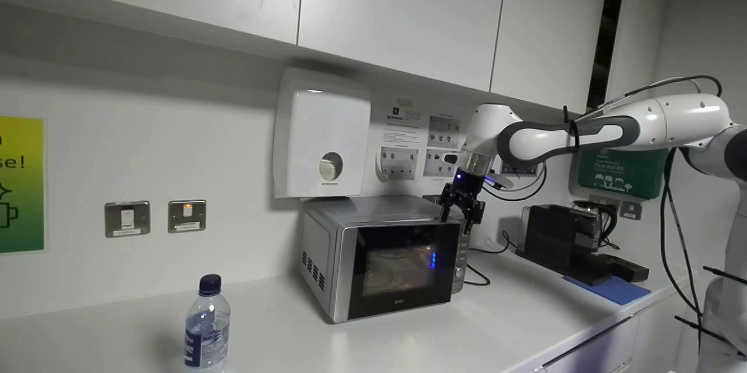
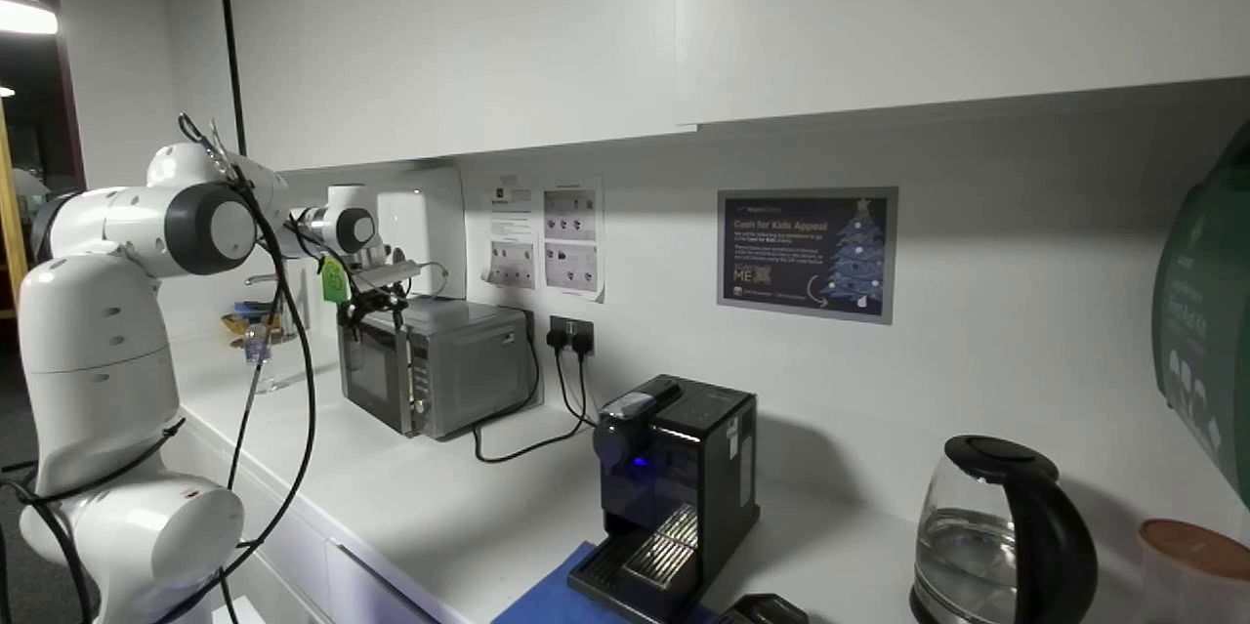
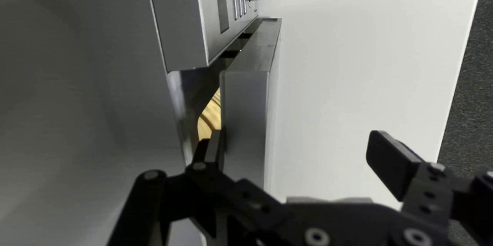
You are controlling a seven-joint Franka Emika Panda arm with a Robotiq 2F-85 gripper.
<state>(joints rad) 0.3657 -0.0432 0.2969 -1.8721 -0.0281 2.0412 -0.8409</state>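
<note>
"What's on the white tabletop (image 1: 437,332)?"

"A microwave (image 1: 385,265) near the wall (image 1: 239,250), door (image 3: 246,111) ajar; bottle (image 1: 207,326) to its left, coffee machine (image 1: 554,239) to its right."

"What crowds it?"

"Cupboards (image 1: 402,11) and a paper dispenser (image 1: 324,133) hang above."

"The fingers (image 3: 393,161)?"

"Wide apart, one at the door's inner edge."

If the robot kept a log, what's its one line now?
gripper: open; microwave: lit inside; door: ajar; one finger: at door gap; bottle: upright on counter
</note>
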